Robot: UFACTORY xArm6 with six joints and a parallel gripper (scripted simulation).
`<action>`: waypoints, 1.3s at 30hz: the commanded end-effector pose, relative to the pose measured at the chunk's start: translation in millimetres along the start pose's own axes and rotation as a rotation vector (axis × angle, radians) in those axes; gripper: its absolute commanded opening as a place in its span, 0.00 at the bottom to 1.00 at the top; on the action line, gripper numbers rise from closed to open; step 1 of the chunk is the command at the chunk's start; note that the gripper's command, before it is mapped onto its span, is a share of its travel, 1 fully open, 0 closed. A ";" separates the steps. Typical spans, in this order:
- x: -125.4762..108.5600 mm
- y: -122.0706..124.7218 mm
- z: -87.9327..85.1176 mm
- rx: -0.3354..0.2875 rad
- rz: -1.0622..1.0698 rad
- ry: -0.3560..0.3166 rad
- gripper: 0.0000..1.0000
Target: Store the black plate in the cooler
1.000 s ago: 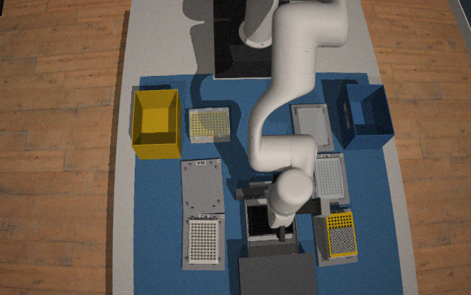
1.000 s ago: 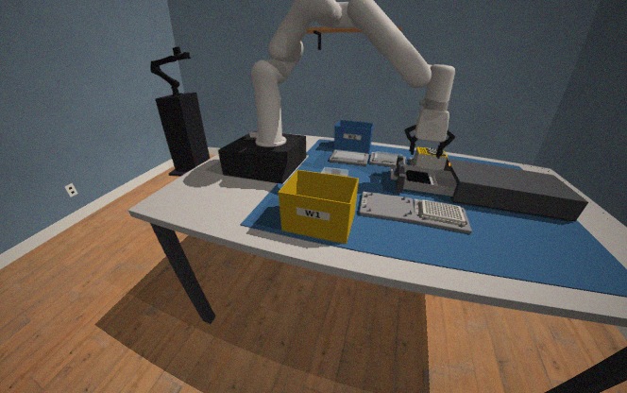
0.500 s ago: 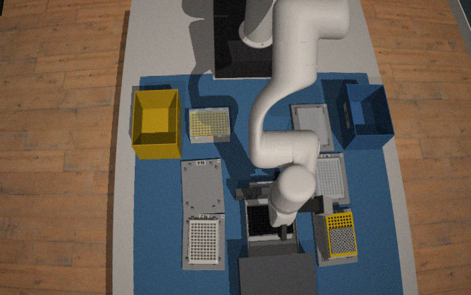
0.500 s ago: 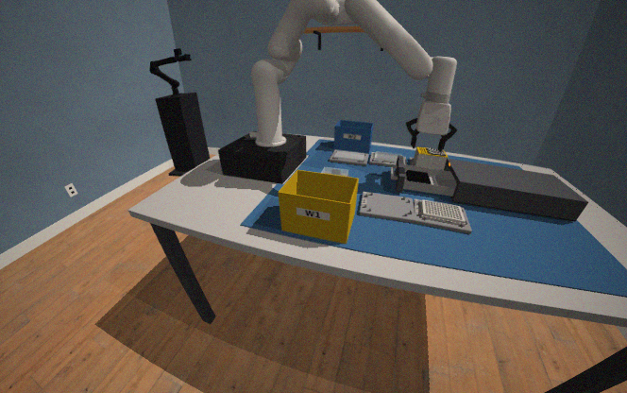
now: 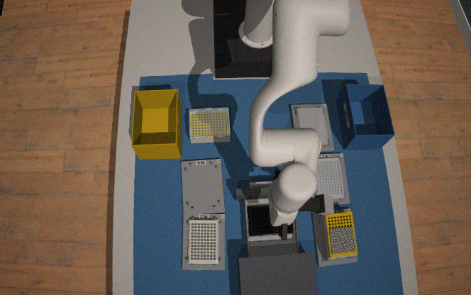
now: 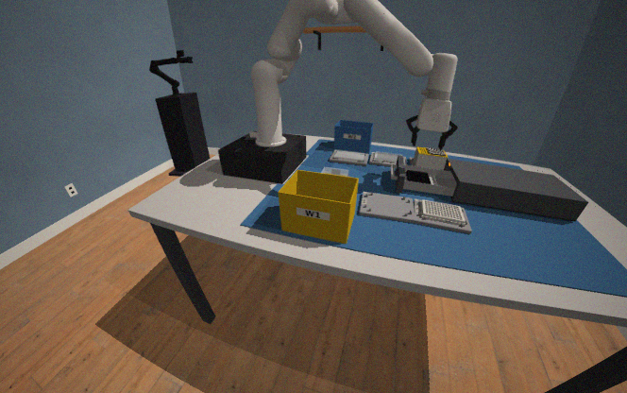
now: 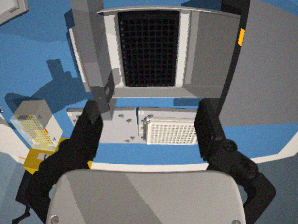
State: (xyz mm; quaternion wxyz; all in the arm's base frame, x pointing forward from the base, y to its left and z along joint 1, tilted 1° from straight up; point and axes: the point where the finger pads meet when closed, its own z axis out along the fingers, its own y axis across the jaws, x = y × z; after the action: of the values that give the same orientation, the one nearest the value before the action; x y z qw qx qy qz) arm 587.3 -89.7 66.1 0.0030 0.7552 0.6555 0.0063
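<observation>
The black plate (image 5: 259,220) lies flat in the open drawer of cooler CD (image 5: 277,274), in the place nearer the bar handle (image 5: 248,193). Its long side runs across the drawer. In the wrist view the plate (image 7: 149,48) lies between the handle (image 7: 88,39) and the empty rear place. My gripper (image 6: 431,137) is open and empty, well above the drawer and apart from the plate. Its fingers frame the wrist view. The amber lamp (image 7: 241,36) is lit, and it also shows in the exterior view (image 6: 449,164). Nest N4 (image 5: 203,184) is empty.
A white plate (image 5: 203,241) sits in the nest next to N4. The yellow bin (image 5: 156,122) stands at the left, the blue bin (image 5: 365,117) at the right. The yellow tip box (image 5: 341,234) is right of the drawer. A yellow-tinted plate (image 5: 209,124) and a white plate (image 5: 330,177) sit nearby.
</observation>
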 end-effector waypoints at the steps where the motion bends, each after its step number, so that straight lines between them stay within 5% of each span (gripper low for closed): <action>1: 0.0 1.8 -2.7 -0.006 0.000 0.000 1.00; 30: 0.0 1.8 -2.6 -0.006 0.000 0.000 1.00; 31: 0.0 -3.2 -1.9 -0.006 0.000 0.000 0.00; 39: 0.0 -32.9 3.0 -0.006 0.000 0.000 0.00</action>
State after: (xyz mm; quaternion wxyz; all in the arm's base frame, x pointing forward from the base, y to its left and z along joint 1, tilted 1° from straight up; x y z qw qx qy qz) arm 568.8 -87.1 62.9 0.0024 0.7552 0.6555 0.0057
